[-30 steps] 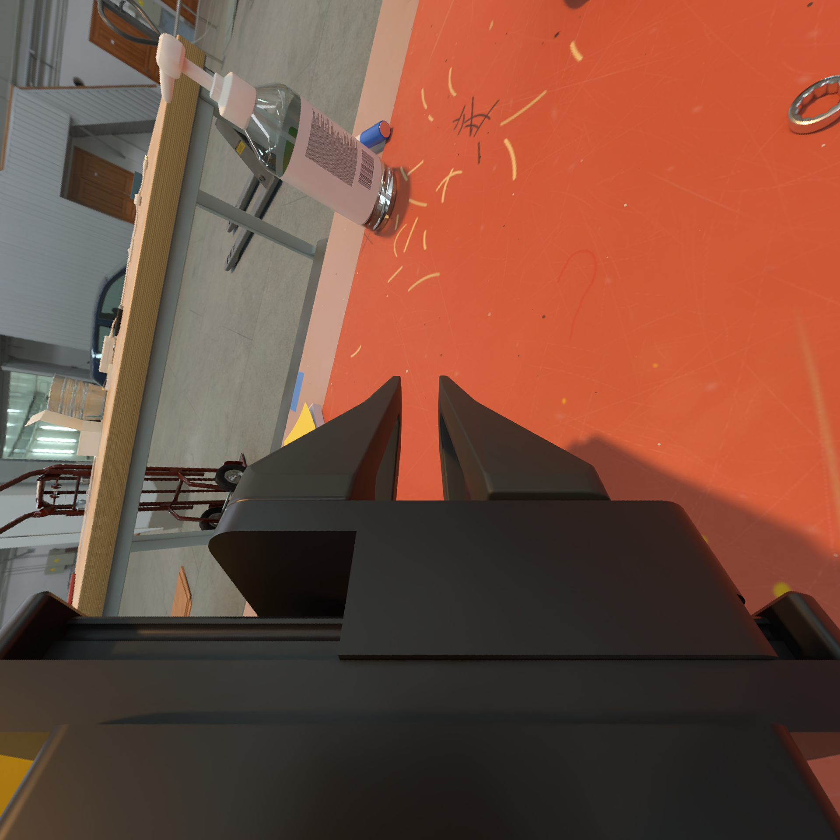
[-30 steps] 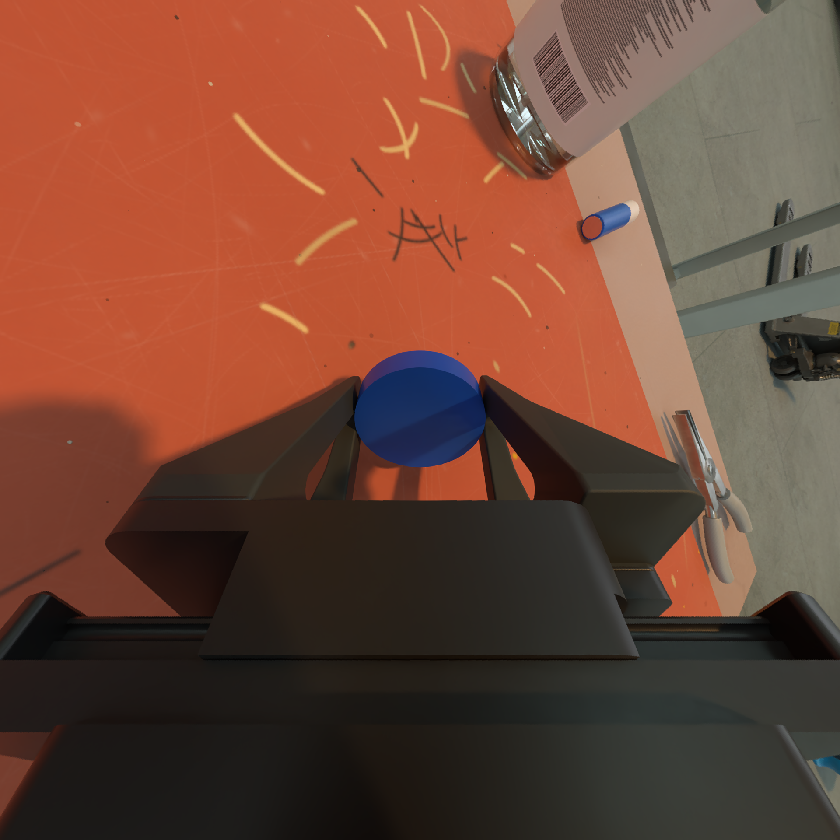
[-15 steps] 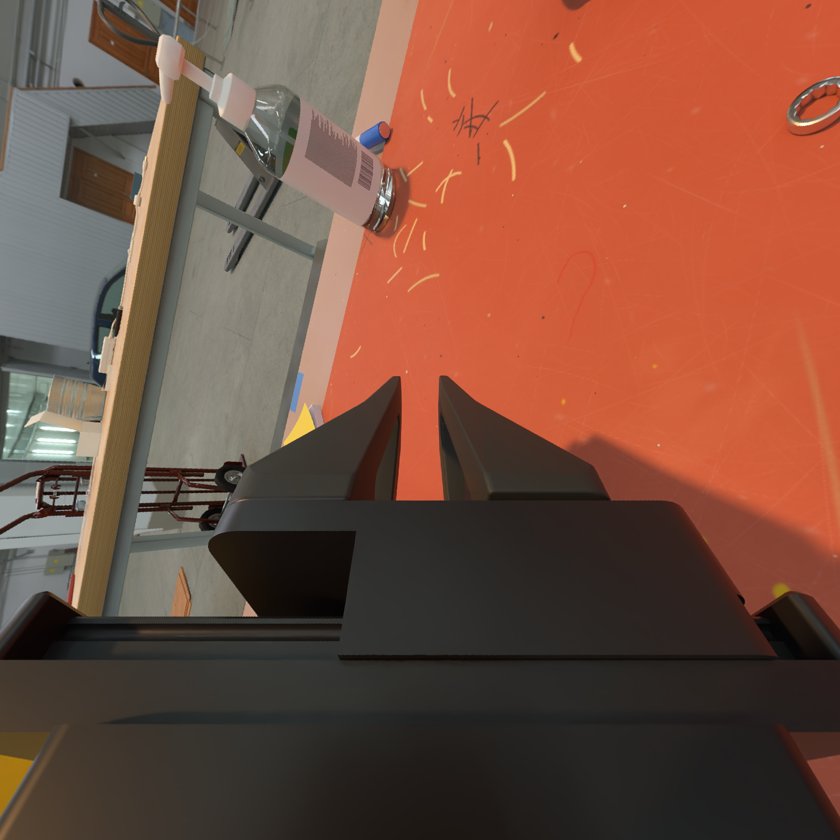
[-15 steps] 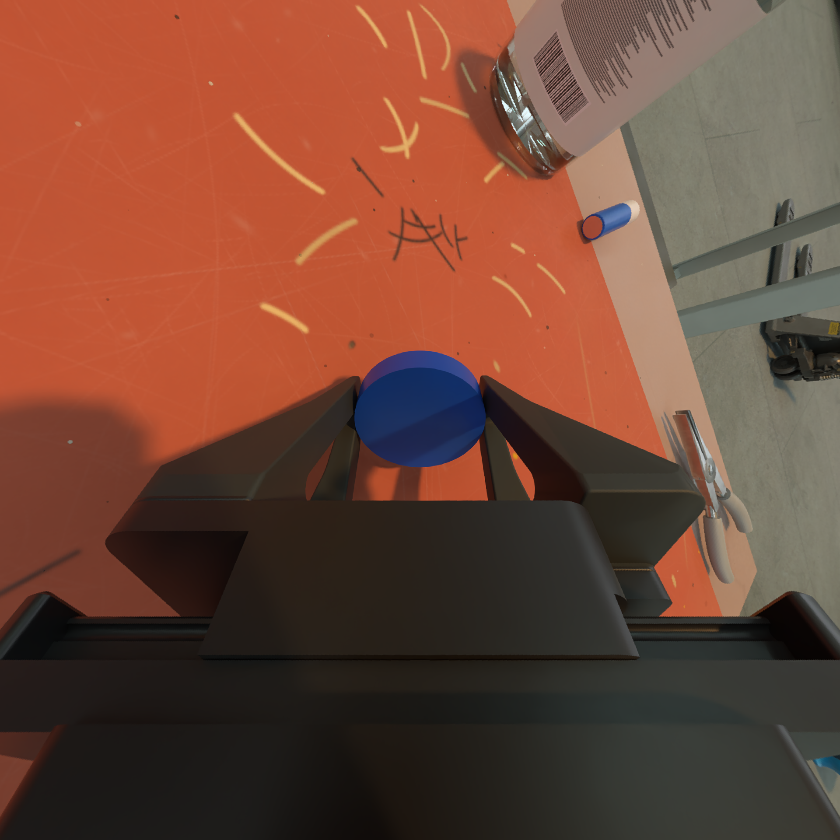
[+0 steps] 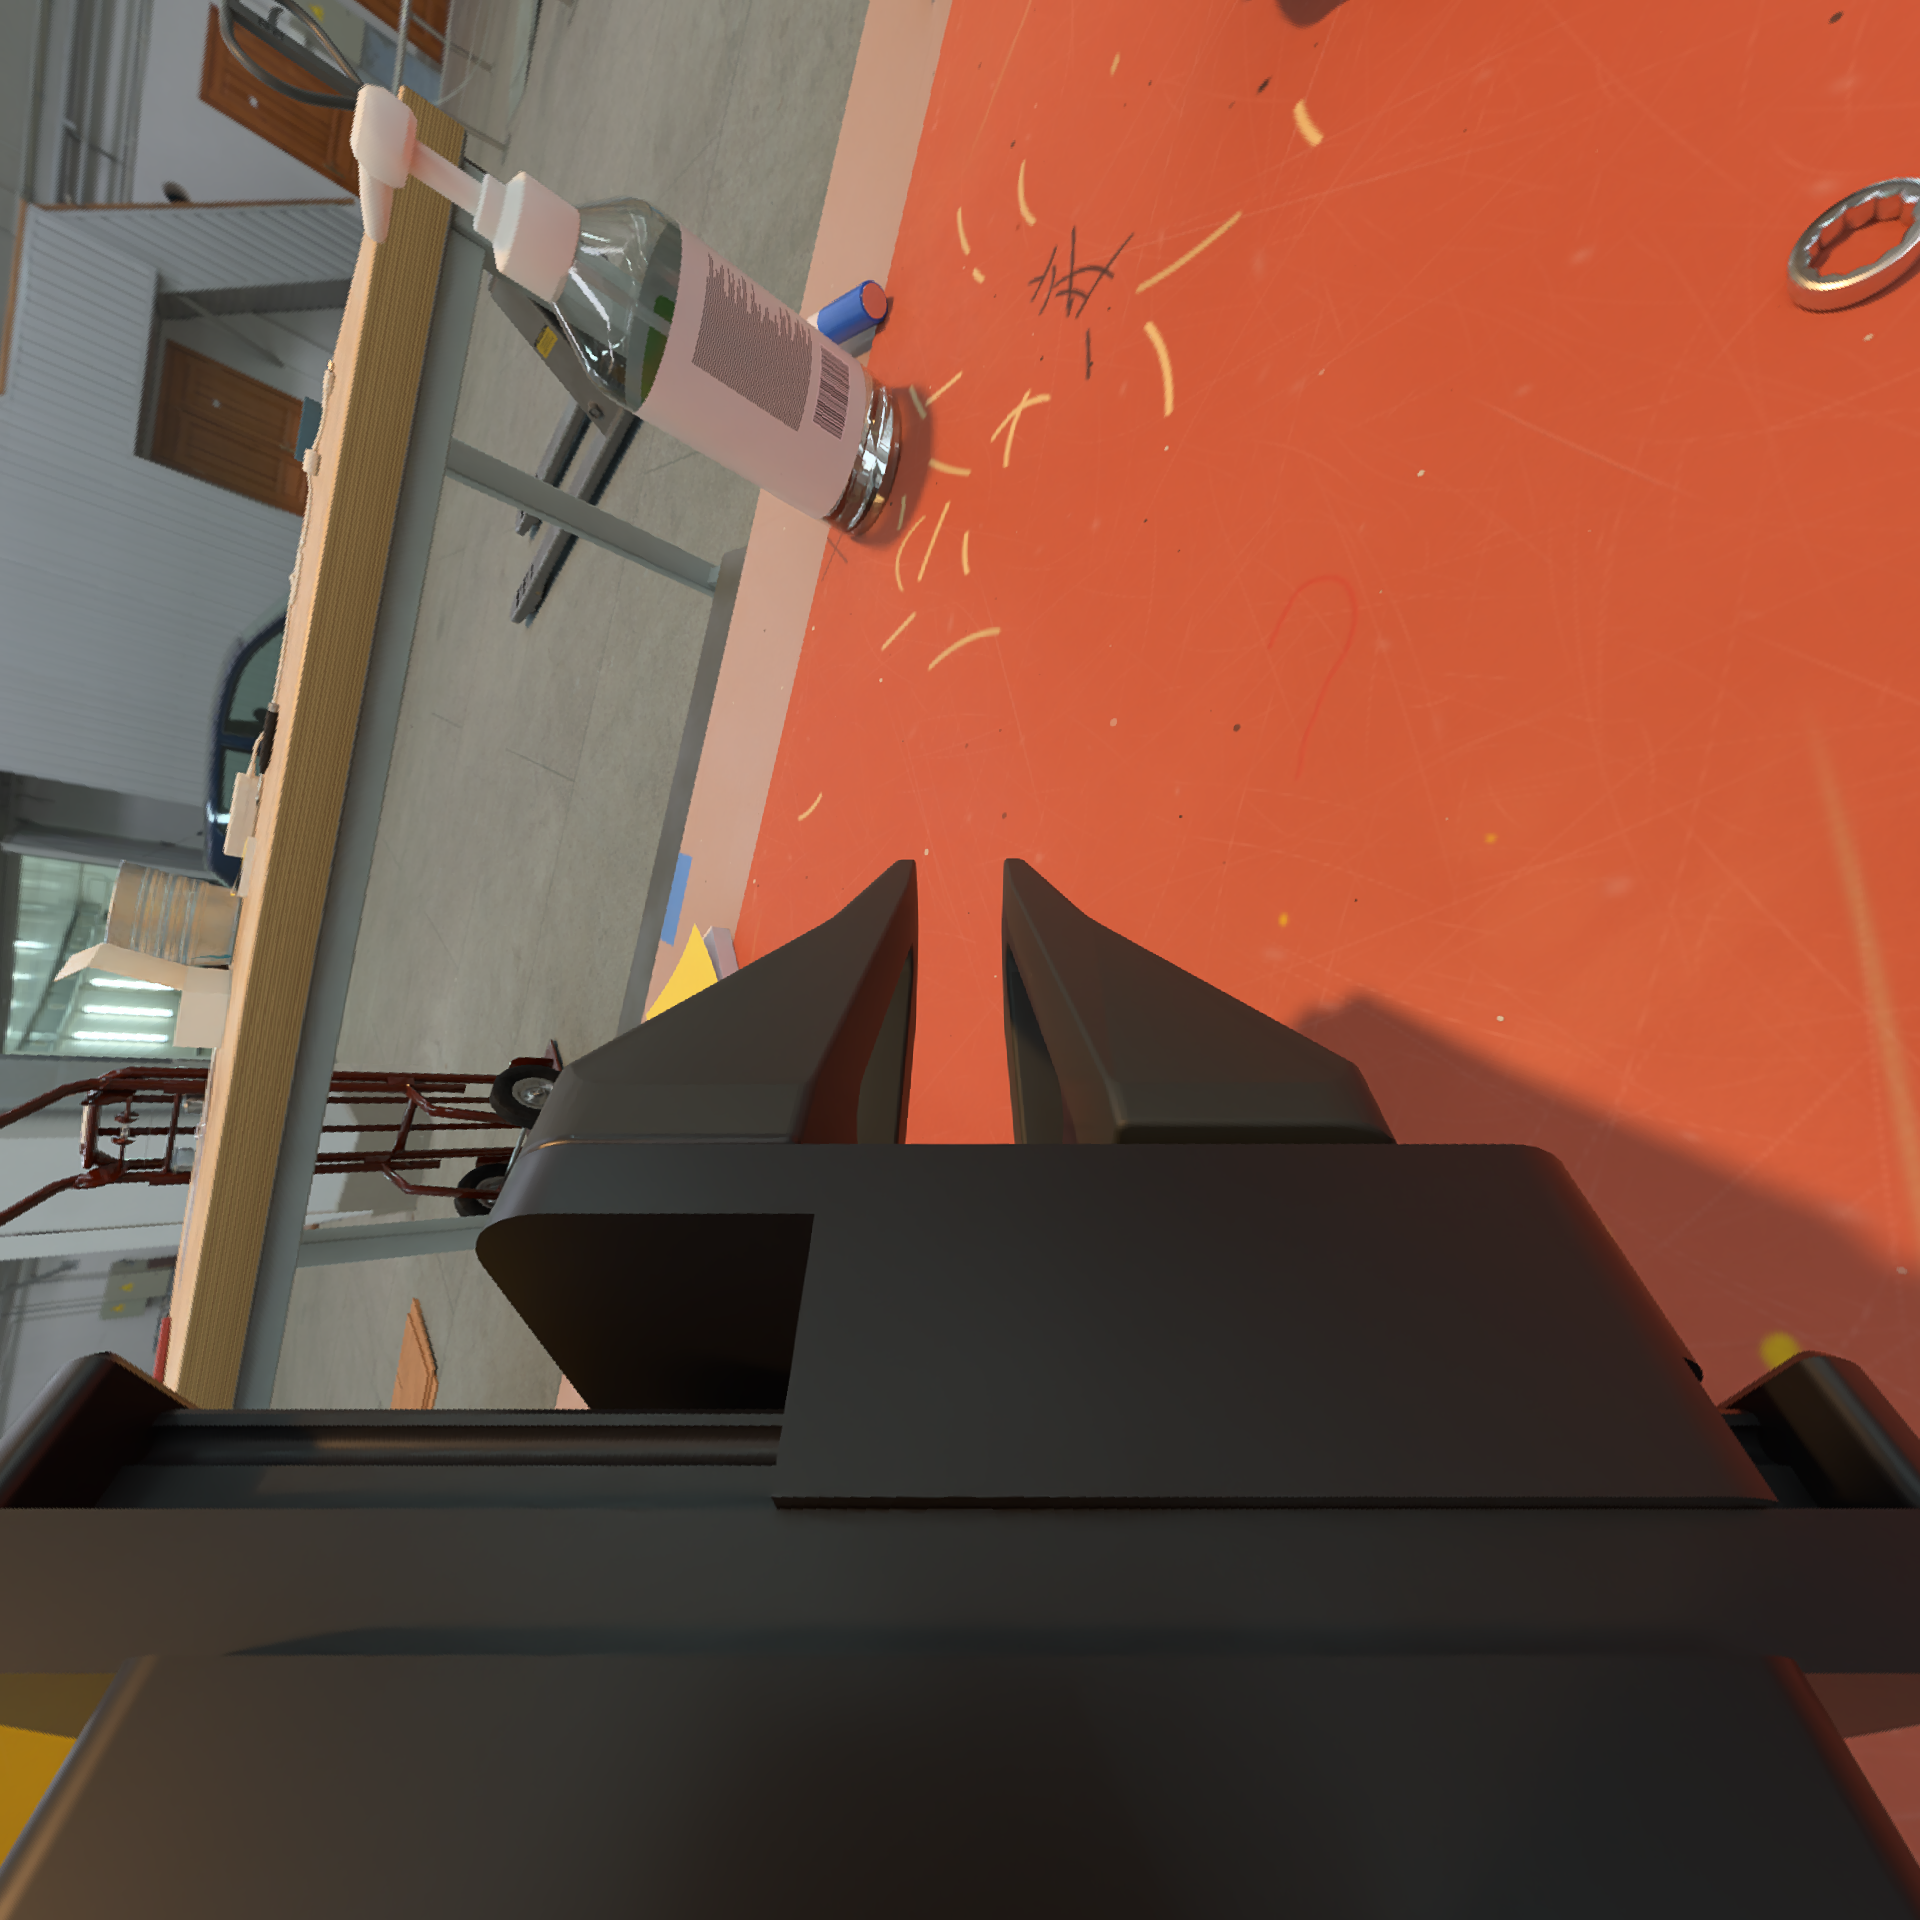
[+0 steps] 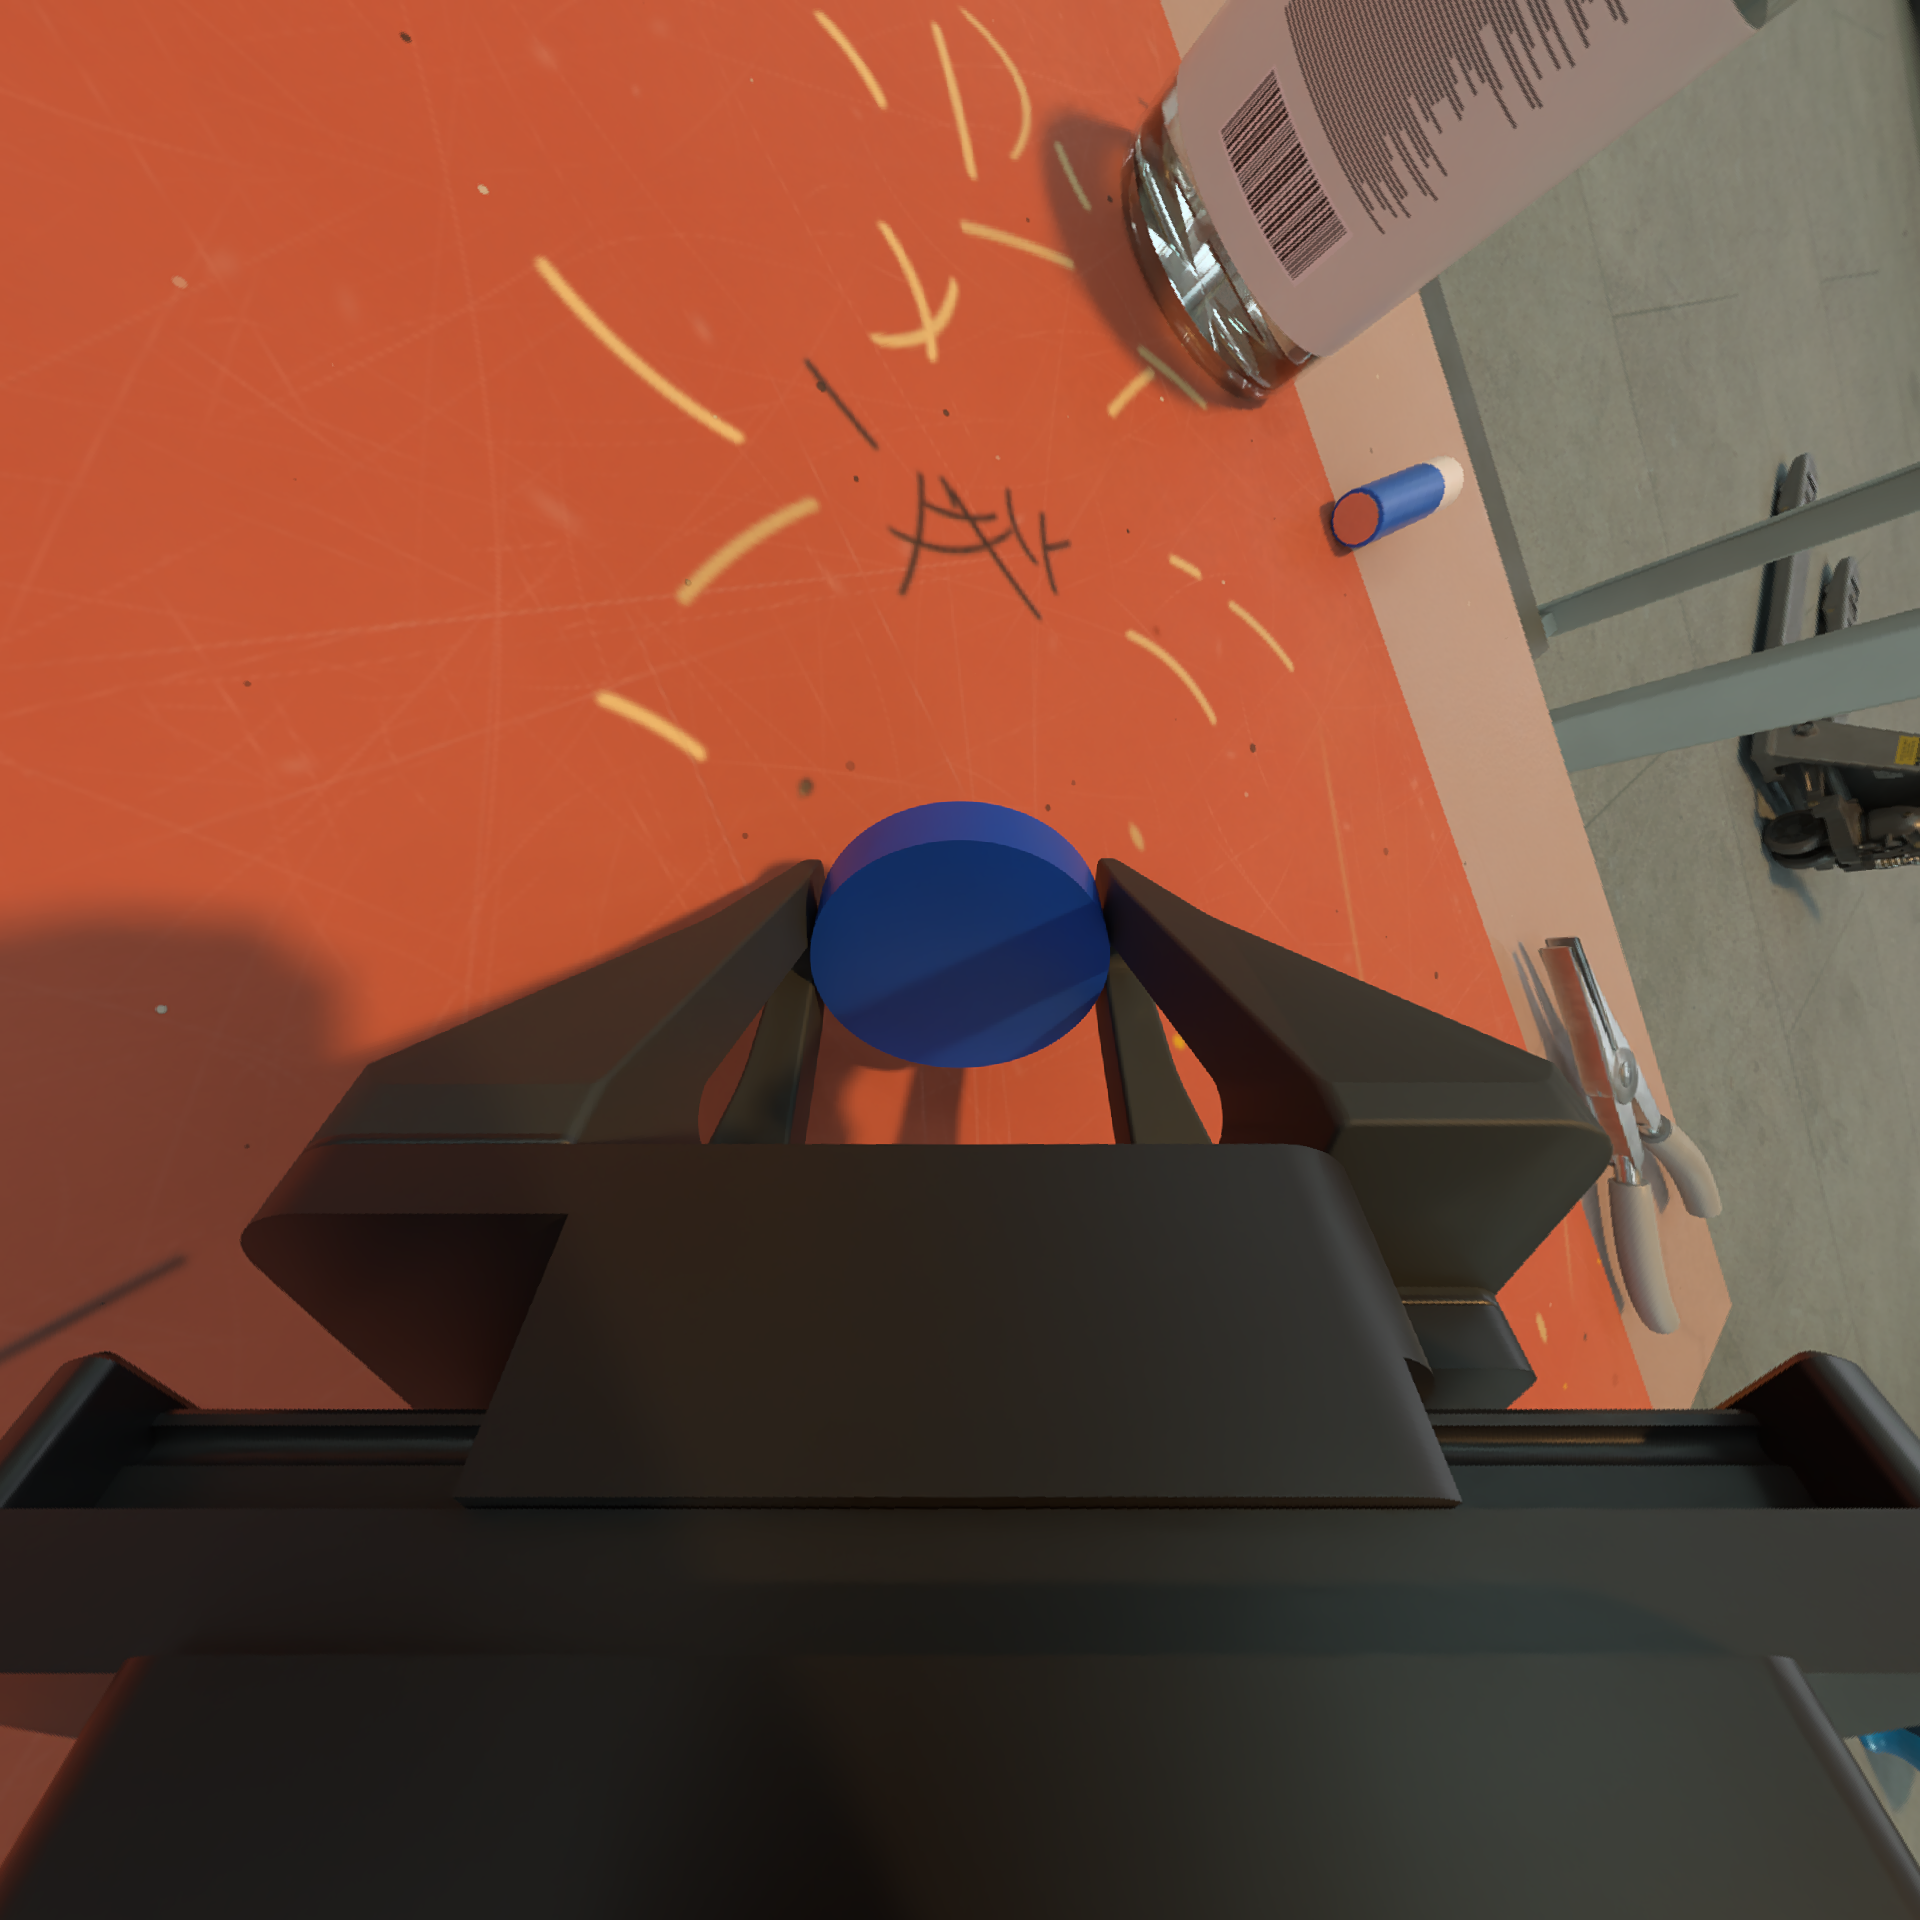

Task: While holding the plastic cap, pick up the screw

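My right gripper (image 6: 958, 883) is shut on a blue round plastic cap (image 6: 958, 945) and holds it by its sides above the orange mat (image 6: 416, 623). My left gripper (image 5: 958, 868) hovers over the mat (image 5: 1455, 675) near its left edge. Its jaws stand close together with a narrow slit, and nothing shows between them. No screw shows in either view.
A clear pump bottle (image 5: 748, 364) with a pale label stands at the mat's edge, and also shows in the right wrist view (image 6: 1403, 156). A small blue tube (image 5: 854, 309) (image 6: 1387, 504) lies beside it. A metal ring-shaped tool end (image 5: 1860, 255) lies far right. Pliers (image 6: 1621, 1122) lie at the table edge.
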`<move>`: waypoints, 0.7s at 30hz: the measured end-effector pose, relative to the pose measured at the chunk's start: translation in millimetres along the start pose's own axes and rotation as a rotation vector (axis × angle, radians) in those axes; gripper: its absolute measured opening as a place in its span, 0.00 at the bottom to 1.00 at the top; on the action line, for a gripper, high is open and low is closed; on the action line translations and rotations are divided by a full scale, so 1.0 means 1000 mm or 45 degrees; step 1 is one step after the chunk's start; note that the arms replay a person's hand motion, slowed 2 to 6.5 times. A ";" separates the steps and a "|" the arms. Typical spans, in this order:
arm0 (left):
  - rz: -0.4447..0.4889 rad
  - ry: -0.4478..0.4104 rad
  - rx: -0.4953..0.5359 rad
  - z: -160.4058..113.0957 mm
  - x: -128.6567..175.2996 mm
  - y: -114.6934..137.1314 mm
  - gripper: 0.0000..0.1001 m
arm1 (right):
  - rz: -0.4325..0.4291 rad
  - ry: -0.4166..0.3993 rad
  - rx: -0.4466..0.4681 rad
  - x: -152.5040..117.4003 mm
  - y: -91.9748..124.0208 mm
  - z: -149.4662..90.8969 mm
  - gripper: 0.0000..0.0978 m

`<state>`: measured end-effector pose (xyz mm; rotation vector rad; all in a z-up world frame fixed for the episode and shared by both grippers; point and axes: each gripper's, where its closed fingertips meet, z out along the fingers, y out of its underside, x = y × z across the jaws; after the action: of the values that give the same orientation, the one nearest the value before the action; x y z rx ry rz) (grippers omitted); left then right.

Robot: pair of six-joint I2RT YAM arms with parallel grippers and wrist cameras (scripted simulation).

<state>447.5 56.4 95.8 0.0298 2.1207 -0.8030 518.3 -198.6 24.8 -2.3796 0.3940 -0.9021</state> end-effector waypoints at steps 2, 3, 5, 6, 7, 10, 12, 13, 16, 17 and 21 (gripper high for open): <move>0.000 0.000 0.000 0.000 0.000 0.000 0.14 | 0.000 0.000 0.000 0.000 0.000 0.000 0.44; 0.001 0.001 0.001 0.000 0.000 0.000 0.14 | 0.000 0.000 0.000 0.000 0.000 0.000 0.44; 0.002 0.001 0.001 0.000 0.000 0.000 0.14 | 0.000 0.000 -0.001 0.000 0.000 0.000 0.44; 0.002 0.001 0.002 0.000 0.000 0.000 0.14 | 0.000 -0.001 -0.001 0.000 0.000 0.000 0.44; 0.003 0.002 0.002 0.000 0.000 -0.001 0.14 | 0.000 -0.001 -0.001 0.000 0.000 0.000 0.44; 0.005 0.002 0.004 0.000 0.001 -0.001 0.14 | 0.000 -0.001 -0.001 0.000 0.000 0.000 0.44; 0.006 0.003 0.006 0.000 0.001 -0.002 0.14 | 0.000 -0.001 -0.001 0.000 0.000 0.000 0.44; 0.007 0.003 0.007 0.000 0.001 -0.002 0.14 | 0.000 -0.001 -0.001 0.000 0.000 0.000 0.44; 0.009 0.004 0.011 -0.001 0.001 -0.004 0.14 | 0.000 -0.001 -0.001 0.000 0.000 0.000 0.44; 0.010 0.005 0.013 -0.001 0.002 -0.004 0.14 | 0.000 -0.001 -0.001 0.000 0.000 0.000 0.44; 0.015 0.006 0.018 -0.003 0.002 -0.006 0.14 | 0.000 -0.001 -0.001 0.000 0.000 0.000 0.44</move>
<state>442.6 52.5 98.5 0.0513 2.1173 -0.8117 518.1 -198.6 24.6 -2.3806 0.3941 -0.9013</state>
